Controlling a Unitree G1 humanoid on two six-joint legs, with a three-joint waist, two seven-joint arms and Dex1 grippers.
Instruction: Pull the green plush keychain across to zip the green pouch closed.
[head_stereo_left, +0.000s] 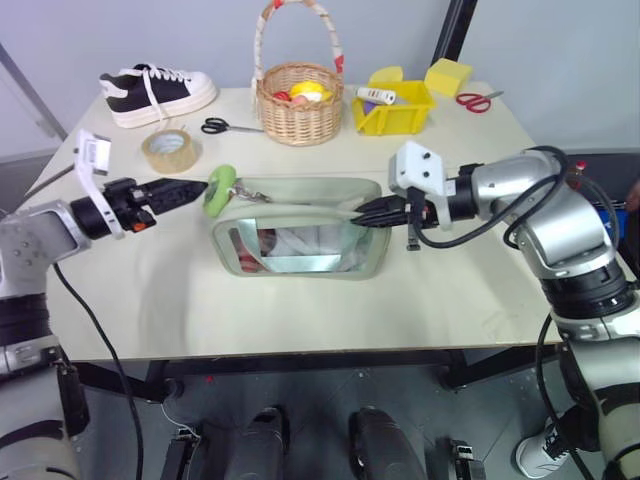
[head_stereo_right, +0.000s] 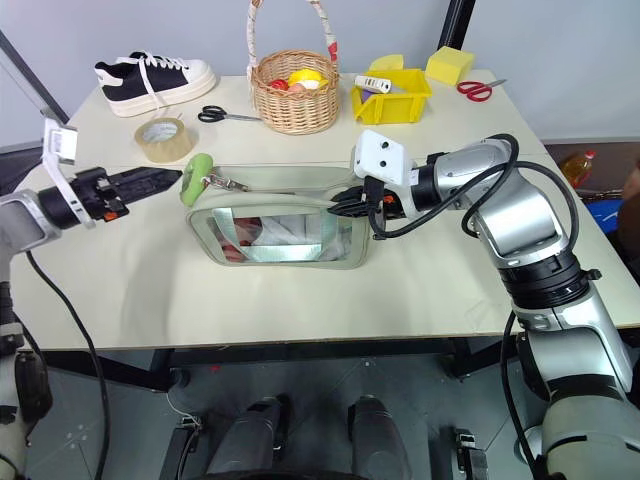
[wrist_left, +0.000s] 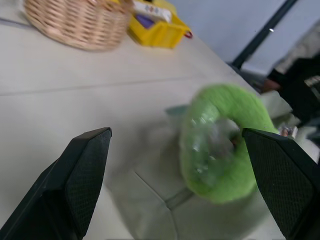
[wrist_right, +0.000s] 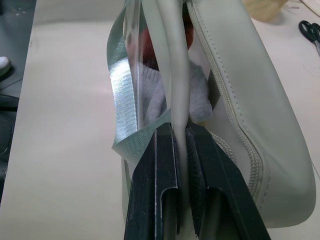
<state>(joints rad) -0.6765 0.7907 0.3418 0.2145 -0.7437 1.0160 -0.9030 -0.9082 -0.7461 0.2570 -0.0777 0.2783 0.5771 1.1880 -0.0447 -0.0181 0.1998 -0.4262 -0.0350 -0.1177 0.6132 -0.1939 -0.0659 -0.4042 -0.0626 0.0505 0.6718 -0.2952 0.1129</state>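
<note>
Standing: one green pouch (head_stereo_left: 300, 225), one green plush keychain (head_stereo_left: 219, 189).

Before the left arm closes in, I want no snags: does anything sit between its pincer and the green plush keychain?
Nothing visible does. The open left pincer points straight at the green plush keychain, with only a bare gap between them. The tape roll lies behind that line. The right pincer is shut on the green pouch at its right end.

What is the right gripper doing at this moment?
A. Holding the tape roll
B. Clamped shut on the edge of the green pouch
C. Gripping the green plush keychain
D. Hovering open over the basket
B: the right gripper is shut on the edge of the green pouch, pinching its rim between both fingers.
</note>
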